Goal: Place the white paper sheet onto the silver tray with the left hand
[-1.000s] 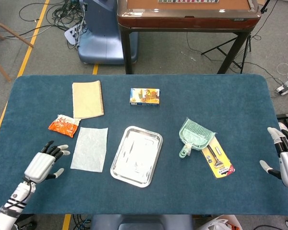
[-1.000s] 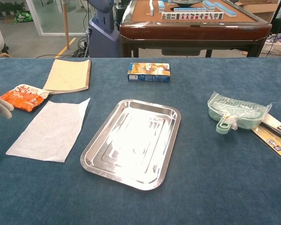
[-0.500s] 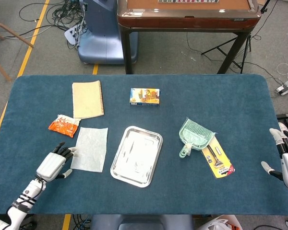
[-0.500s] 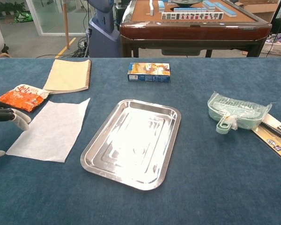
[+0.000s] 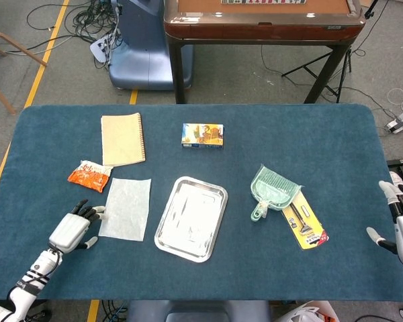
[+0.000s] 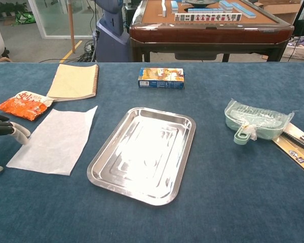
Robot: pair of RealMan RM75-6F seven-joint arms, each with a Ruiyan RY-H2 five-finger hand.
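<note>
The left hand (image 5: 72, 227), fingers spread and empty, reaches the edge of the white paper sheet (image 5: 125, 208) lying flat beside the silver tray (image 5: 191, 218); pinching its edge appears next.

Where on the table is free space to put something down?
Free cloth lies between the silver tray and the green dustpan, and along the near edge. The left side is crowded: white paper sheet, snack packet, notebook.

Bare cloth between paper sheet (image 5: 125, 208) — tray (image 5: 191, 218)
</note>
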